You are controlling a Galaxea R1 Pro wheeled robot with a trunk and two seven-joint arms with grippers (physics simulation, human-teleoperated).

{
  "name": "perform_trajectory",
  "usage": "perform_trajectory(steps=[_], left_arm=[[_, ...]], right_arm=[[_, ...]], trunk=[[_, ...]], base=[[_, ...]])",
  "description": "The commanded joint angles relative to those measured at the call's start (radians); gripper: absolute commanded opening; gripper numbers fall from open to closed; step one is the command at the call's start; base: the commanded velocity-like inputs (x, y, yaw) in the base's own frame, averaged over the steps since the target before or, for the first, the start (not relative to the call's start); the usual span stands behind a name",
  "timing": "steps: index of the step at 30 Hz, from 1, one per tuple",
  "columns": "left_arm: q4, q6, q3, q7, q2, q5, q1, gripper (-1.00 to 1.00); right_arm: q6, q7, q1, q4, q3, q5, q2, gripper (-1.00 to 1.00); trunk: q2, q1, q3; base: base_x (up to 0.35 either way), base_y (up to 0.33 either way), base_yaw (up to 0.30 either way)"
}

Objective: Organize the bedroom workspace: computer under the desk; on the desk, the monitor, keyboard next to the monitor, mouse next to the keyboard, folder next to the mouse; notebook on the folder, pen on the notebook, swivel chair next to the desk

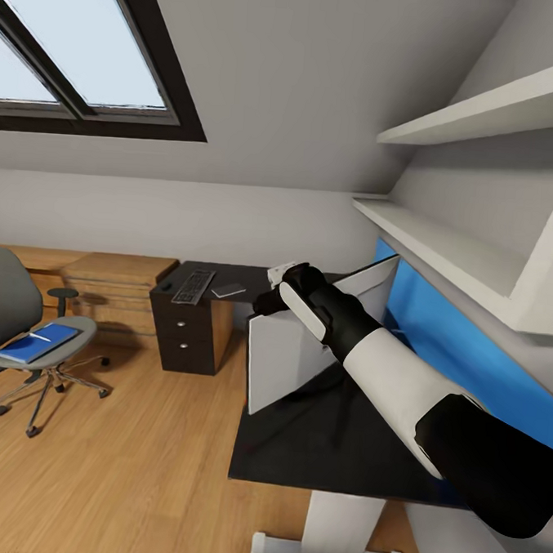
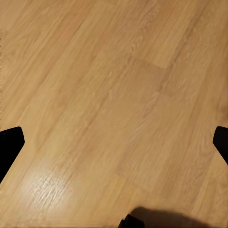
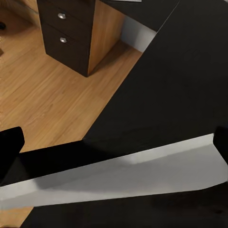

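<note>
You are in an attic home office: a skylight [image 1: 78, 43] in the sloped ceiling, wood floor [image 1: 134, 464], black table [image 1: 332, 443], swivel chair [image 1: 28, 327], drawer unit [image 1: 187, 332] and wall shelves [image 1: 442, 246].

An attic bedroom under a sloping grey ceiling, where a dark-framed skylight [image 1: 73, 51] lets in pale daylight. Warm wood-plank flooring [image 1: 126, 455] runs across the room and catches a soft sheen. White wall shelves [image 1: 450, 246] step along the right-hand wall above a bright blue panel [image 1: 460, 345]. A low light-wood dresser [image 1: 112, 287] stands against the far grey wall, beside a black drawer unit [image 1: 183, 336].
</note>
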Motion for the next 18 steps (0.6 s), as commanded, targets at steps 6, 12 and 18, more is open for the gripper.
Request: perform_trajectory(steps=[6,12,18], left_arm=[[0.000,0.000,-0.009,0.008,0.001,0.002,-0.001,1.00],[0.000,0.003,-0.009,0.008,0.001,0.003,-0.001,1.00],[0.000,0.006,-0.009,0.007,0.000,0.003,-0.001,1.00]], right_arm=[[0.002,-0.009,-0.001,0.000,0.003,-0.010,0.000,1.00],[0.002,-0.009,-0.001,0.000,0.003,-0.010,0.000,1.00],[0.002,-0.009,-0.001,0.000,0.004,-0.010,0.000,1.00]], trunk=[[-0.002,0.000,-0.002],[-0.002,0.000,-0.002],[-0.002,0.000,-0.002]], base=[[-0.155,-0.014,0.000],[-0.118,-0.001,0.000],[-0.056,-0.181,0.000]])
